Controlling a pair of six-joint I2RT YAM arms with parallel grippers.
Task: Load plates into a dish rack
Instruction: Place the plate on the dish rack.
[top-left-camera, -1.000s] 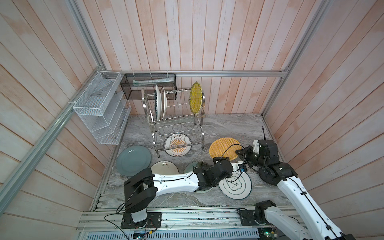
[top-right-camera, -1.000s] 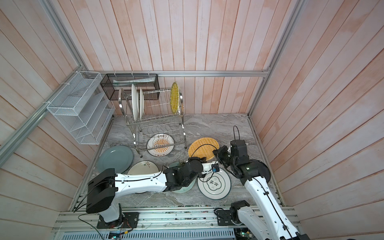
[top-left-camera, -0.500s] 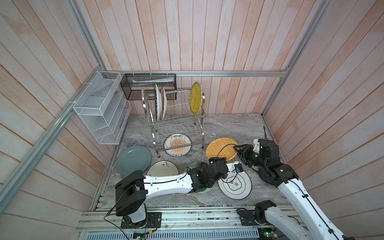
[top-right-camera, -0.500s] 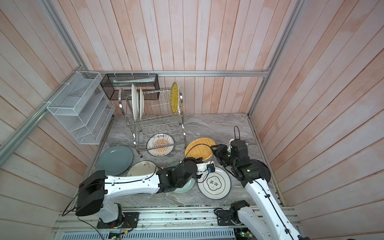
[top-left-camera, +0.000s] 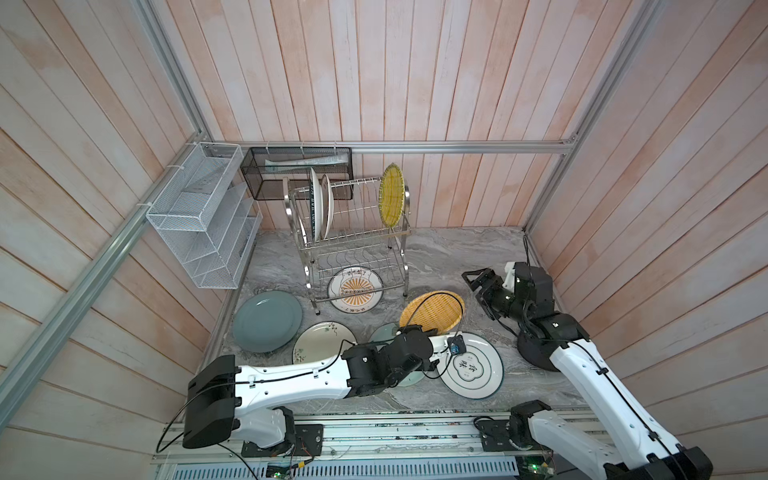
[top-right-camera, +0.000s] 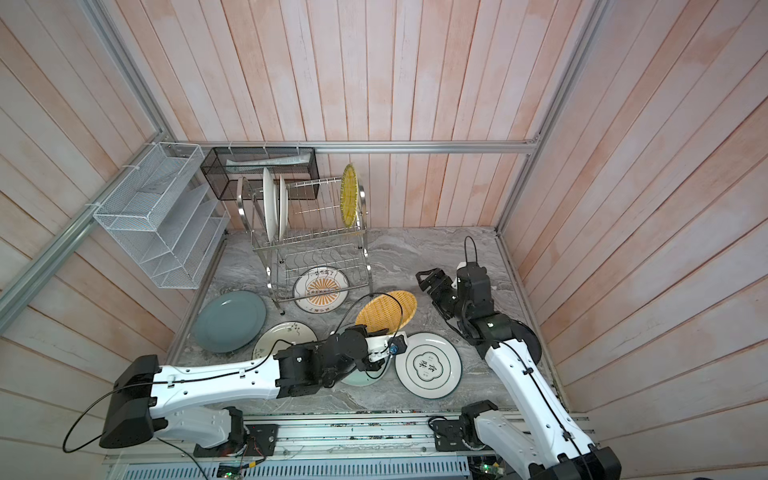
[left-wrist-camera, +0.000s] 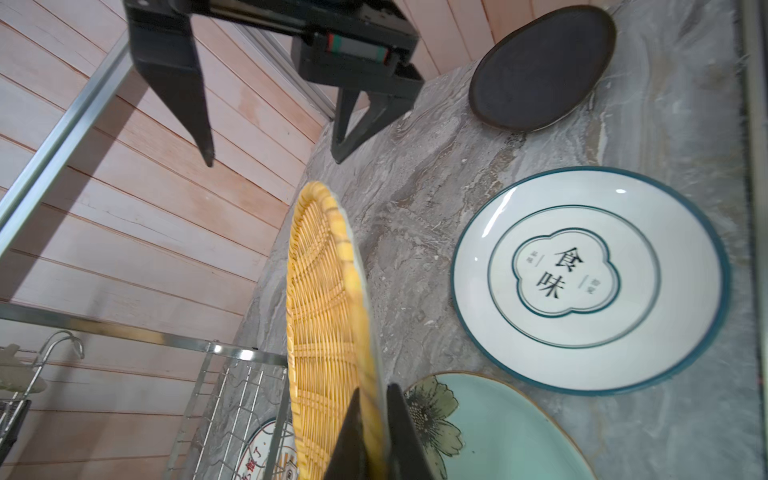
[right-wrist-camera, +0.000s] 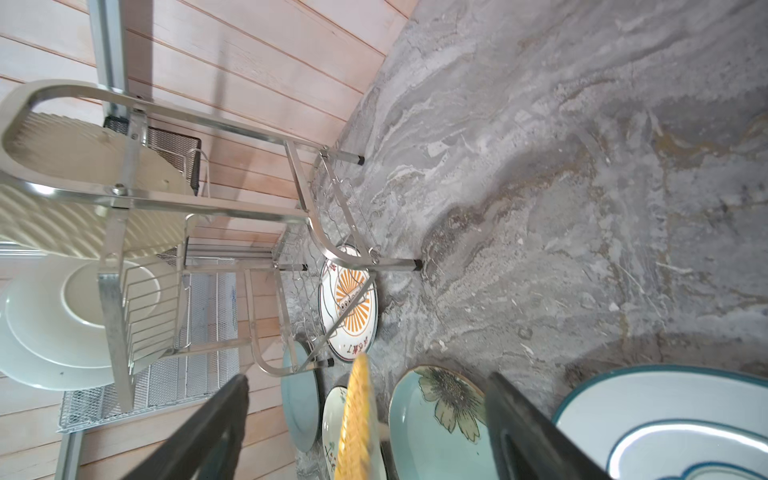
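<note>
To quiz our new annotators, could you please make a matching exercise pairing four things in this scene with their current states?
1. orange woven plate
2. yellow woven plate
3. sunburst plate
4. right gripper

A. open, empty
B. lying flat under the dish rack
C. upright in the rack's top tier
D. clamped in the left gripper

Pairs: 1-D, 2-C, 3-B, 4-A

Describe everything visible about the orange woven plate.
The orange woven plate is round and shallow, a golden wicker-like weave with a thicker rim. It is tilted up off the grey marbled table, near the dish rack. The left end effector is shut on its near rim, a finger on each face. The open right end effector is clear of it. Whether its far rim touches the table cannot be told.
</note>
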